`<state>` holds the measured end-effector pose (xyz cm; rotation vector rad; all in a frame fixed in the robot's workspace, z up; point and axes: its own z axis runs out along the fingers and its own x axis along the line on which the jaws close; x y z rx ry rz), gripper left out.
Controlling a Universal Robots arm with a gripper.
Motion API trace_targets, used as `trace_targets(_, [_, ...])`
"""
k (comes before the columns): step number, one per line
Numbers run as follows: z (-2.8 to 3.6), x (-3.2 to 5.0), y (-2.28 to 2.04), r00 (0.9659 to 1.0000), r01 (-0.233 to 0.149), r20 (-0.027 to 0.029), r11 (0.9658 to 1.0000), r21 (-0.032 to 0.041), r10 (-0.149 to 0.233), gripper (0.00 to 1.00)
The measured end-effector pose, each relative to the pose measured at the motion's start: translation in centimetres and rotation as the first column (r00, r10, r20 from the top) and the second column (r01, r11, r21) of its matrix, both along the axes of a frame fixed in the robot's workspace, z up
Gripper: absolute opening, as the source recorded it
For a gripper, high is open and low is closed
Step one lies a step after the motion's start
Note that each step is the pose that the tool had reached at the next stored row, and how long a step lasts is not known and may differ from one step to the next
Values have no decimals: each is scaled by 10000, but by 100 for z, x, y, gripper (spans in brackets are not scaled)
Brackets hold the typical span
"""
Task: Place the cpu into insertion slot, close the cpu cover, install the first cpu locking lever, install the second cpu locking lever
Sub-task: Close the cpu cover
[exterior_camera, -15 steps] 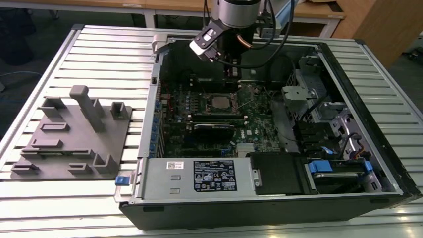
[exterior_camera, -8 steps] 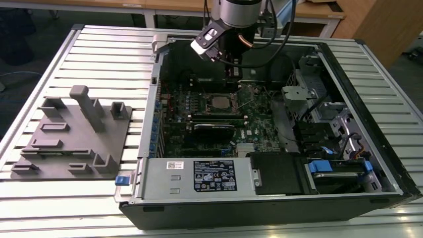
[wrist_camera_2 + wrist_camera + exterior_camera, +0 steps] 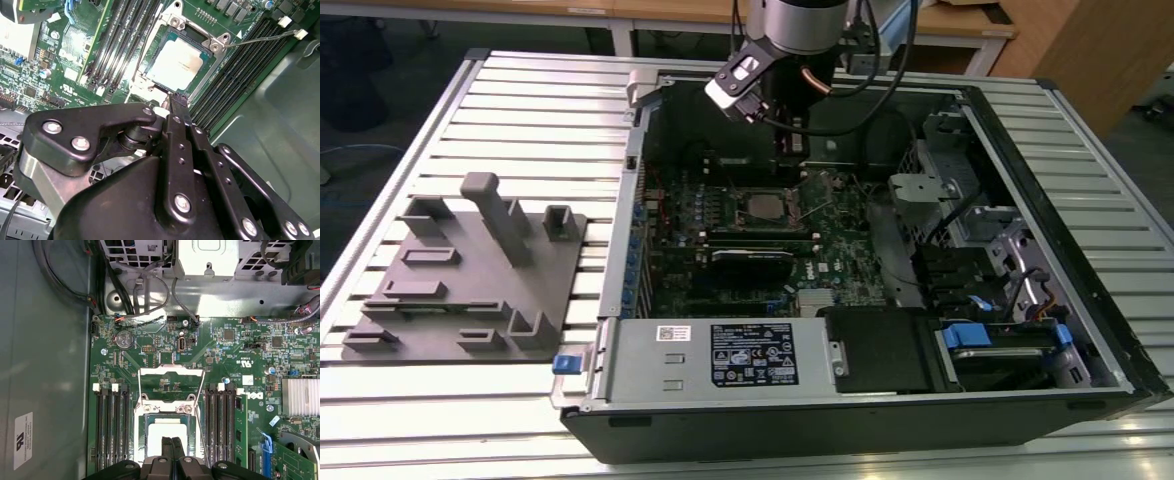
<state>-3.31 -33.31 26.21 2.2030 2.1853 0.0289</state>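
1. Closest, the gripper [image 3: 171, 441] has its fingers pressed together with nothing between them, tips over the near edge of the cpu [image 3: 167, 429].
2. That chip lies flat in the insertion slot [image 3: 165, 416], silver top bare.
3. Beyond it, the cpu cover [image 3: 171, 369] stands hinged open, green board showing through its cut-out.
4. Farther out, a thin wire lever [image 3: 260, 39] juts free of the socket.

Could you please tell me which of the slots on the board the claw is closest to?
The square insertion slot with the silvery rim, holding the cpu. The claw is right by it, while the long black slots lie alongside.
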Motion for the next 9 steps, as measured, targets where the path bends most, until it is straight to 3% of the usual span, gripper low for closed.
trace_targets(9, [0,66,2,10000,1,0,10000,-1,-1,11])
